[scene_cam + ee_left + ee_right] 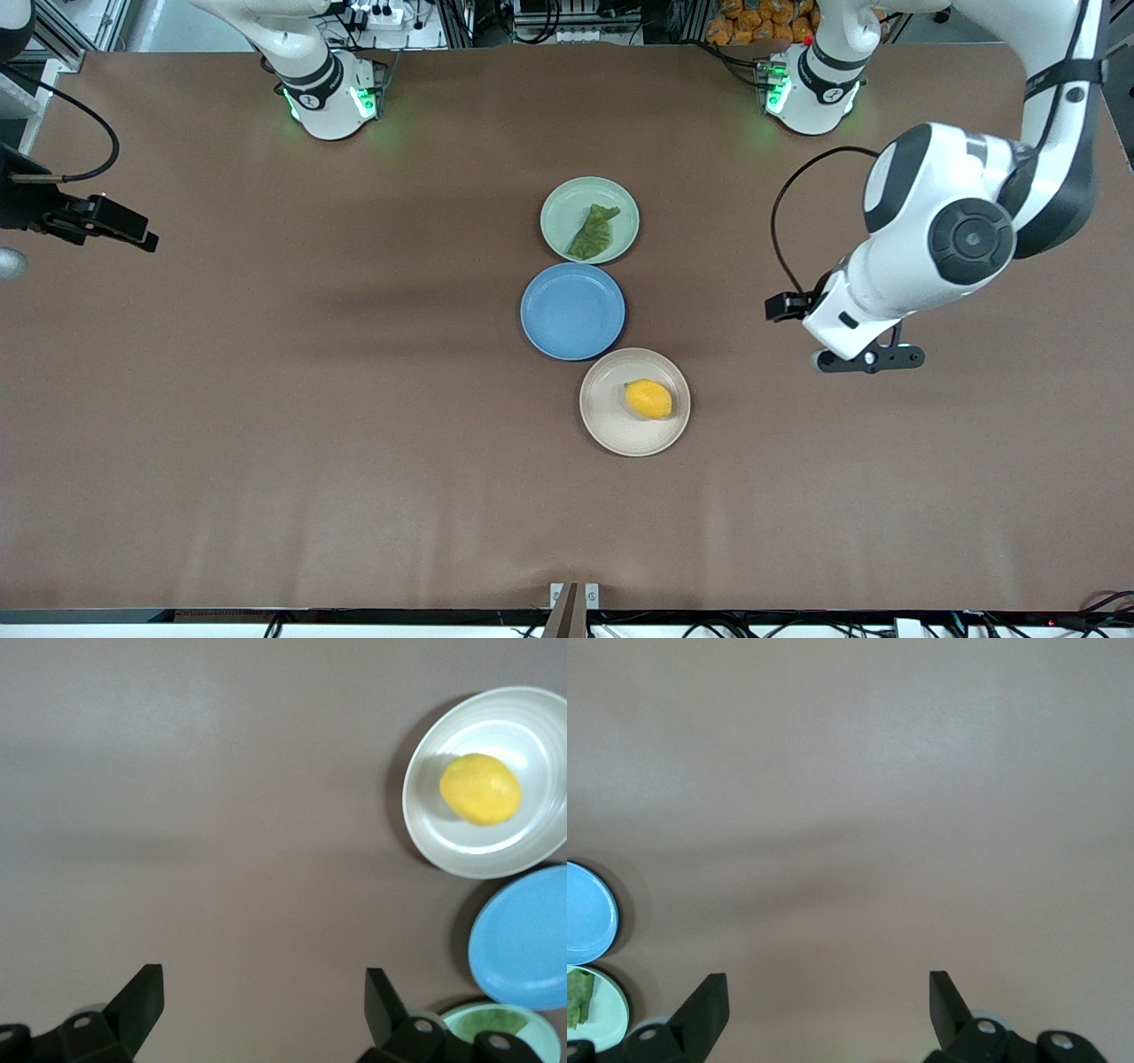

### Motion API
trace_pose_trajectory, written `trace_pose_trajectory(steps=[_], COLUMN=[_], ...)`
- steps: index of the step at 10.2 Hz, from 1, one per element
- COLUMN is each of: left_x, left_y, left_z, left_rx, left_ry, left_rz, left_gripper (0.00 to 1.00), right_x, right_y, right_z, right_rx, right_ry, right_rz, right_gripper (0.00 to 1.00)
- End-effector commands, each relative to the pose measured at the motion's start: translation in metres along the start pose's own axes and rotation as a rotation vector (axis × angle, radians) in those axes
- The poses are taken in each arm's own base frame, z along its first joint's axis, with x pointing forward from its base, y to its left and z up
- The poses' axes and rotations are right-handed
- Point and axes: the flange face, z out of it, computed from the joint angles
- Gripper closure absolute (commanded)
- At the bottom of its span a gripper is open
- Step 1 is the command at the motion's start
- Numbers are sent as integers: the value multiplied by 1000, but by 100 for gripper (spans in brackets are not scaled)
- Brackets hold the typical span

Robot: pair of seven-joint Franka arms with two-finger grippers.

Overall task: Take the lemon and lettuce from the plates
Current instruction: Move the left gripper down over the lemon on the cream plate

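The left gripper [264, 1005], fingers spread wide and empty, hangs over bare table [266, 425] at the frame's right, beside the beige plate [611, 427] holding the lemon [648, 398] in the lower centre. The right gripper [828, 1005], likewise spread and empty, waits at the frame's left edge. The lettuce [594, 232] lies on the mint plate [560, 213] in the upper centre, a blue plate [572, 312] between the two
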Motion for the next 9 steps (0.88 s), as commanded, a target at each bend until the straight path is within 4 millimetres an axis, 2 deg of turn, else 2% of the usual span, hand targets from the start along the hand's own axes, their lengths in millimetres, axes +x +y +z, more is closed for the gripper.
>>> trace_pose_trajectory(steps=[1,4,6,9], left_x=[9,21,32,39], left_y=[11,27,59,84], left_z=[7,21,41,57], left_rx=[2,-32,-43,-90], left_ry=[24,68,71,106], left_rz=[-78,-254,-362,-492], left_gripper=[0,0,0,0], right_x=[0,-3,-4,-10], right_y=[2,0,-1,-5], right_z=[-4,-2,-2,2], right_rx=[-6,-8,-10,-12], right_ry=[-5,-25,-36,-82], right_rz=[-7,-8,-11,-19], right_gripper=[0,0,0,0])
